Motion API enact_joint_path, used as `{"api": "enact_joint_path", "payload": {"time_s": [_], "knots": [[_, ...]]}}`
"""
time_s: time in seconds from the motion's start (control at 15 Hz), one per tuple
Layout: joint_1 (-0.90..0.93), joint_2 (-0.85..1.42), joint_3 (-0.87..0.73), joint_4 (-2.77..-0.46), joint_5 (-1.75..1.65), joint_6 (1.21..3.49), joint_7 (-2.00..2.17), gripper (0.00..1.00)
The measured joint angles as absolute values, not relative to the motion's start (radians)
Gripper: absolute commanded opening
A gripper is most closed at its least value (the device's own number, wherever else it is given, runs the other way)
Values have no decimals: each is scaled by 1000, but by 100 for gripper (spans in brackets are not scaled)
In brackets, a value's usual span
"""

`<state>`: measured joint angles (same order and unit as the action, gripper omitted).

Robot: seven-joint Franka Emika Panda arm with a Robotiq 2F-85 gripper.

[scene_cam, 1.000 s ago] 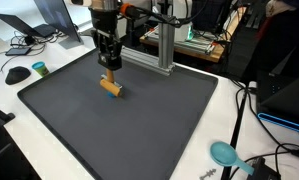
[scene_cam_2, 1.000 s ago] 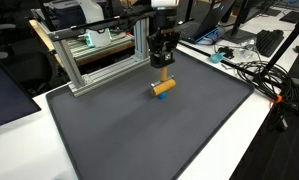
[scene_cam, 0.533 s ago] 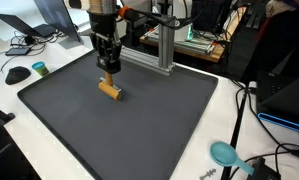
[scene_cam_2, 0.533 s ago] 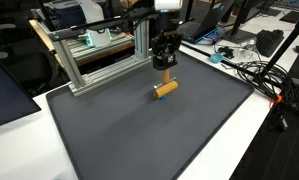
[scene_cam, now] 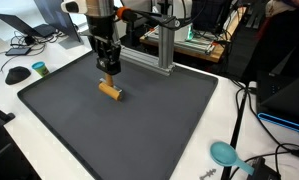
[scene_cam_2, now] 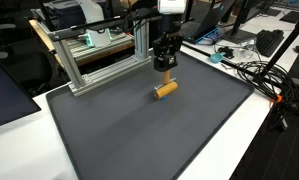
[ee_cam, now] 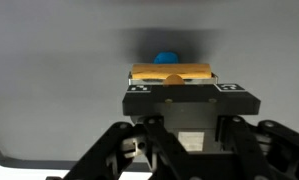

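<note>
My gripper (scene_cam: 107,68) (scene_cam_2: 166,67) points straight down over the far part of a dark grey mat (scene_cam: 139,135) (scene_cam_2: 179,140). It is shut on the short tan wooden handle of a small roller that hangs below the fingers. Directly under the handle the roller's orange-yellow cylinder (scene_cam: 111,91) (scene_cam_2: 166,90) hangs above the mat. In the wrist view the cylinder (ee_cam: 171,71) lies crosswise just beyond the gripper (ee_cam: 172,82), with a small blue patch (ee_cam: 166,58) behind it. The fingertips are hidden by the gripper's black body.
An aluminium frame (scene_cam: 161,48) (scene_cam_2: 94,62) stands at the mat's far edge, close behind the gripper. A teal object (scene_cam: 225,153) and cables (scene_cam_2: 261,75) lie on the white table beside the mat. A dark mouse (scene_cam: 17,74) sits off another side.
The gripper has shifted slightly sideways and down, still shut. The cylinder has moved slightly with it.
</note>
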<state>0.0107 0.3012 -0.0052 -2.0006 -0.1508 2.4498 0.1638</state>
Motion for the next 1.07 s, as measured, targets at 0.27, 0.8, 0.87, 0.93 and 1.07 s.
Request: {"api": "enact_joint_path", "payload": {"time_s": [0.27, 0.8, 0.87, 0.93, 1.07], "knots": [[11, 308, -3, -1982, -144, 2411, 144, 22], [13, 326, -4, -1963, -145, 2409, 144, 22], [13, 330, -4, -1959, -145, 2409, 144, 22], [13, 335, -4, -1955, -145, 2408, 144, 22], [13, 340, -2, -1944, -141, 2390, 130, 22]]}}
